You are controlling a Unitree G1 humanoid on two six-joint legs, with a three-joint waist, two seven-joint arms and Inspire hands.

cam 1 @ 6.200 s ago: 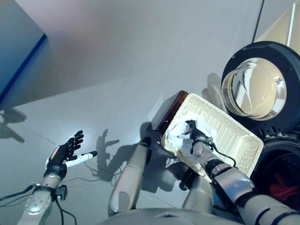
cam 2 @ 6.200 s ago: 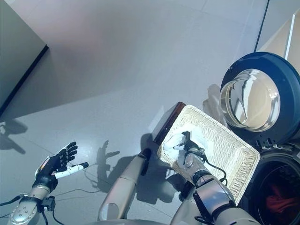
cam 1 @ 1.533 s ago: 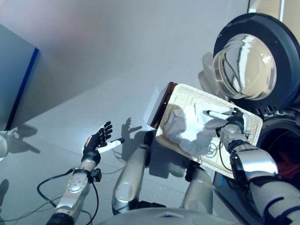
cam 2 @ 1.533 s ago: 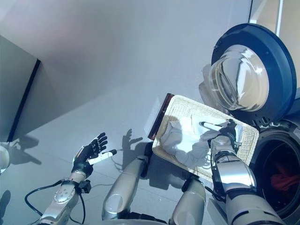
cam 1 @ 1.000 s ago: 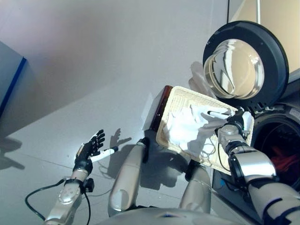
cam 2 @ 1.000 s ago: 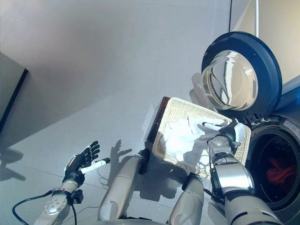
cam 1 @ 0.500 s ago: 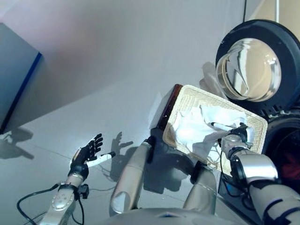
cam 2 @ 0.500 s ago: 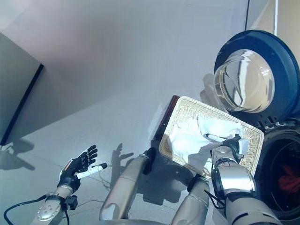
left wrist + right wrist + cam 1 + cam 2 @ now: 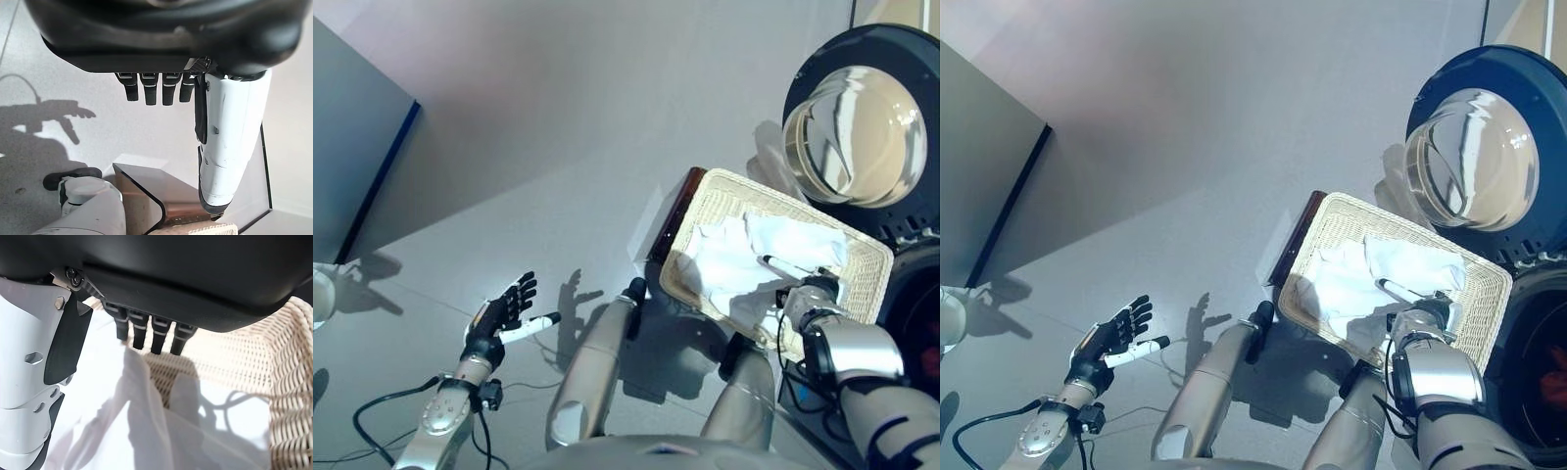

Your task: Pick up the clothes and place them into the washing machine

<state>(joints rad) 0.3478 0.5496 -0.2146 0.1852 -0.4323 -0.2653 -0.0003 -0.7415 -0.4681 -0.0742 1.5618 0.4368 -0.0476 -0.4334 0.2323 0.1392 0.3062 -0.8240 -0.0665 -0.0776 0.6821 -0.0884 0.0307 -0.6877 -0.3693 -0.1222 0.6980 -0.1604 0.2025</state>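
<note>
A white cloth (image 9: 739,259) lies spread in the shallow wicker basket (image 9: 867,284), which rests on the dark brown box (image 9: 674,211). My right hand (image 9: 810,292) is at the basket's near right edge. Its fingers are open just over the cloth and its thumb points out over the cloth. In the right wrist view the cloth (image 9: 146,431) lies in folds below my fingers (image 9: 146,335) above the wicker (image 9: 288,382). My left hand (image 9: 497,315) is open and empty, held out over the floor far to the left of the basket.
The washing machine's round door (image 9: 862,127) stands open behind the basket. The dark drum opening (image 9: 1538,372) is to the right of my right hand, with something red inside. A grey panel (image 9: 352,147) stands at the far left.
The camera has shifted. My right hand has drawn back toward the basket's near right edge, and the cloth now lies flatter. The left hand stays held out.
</note>
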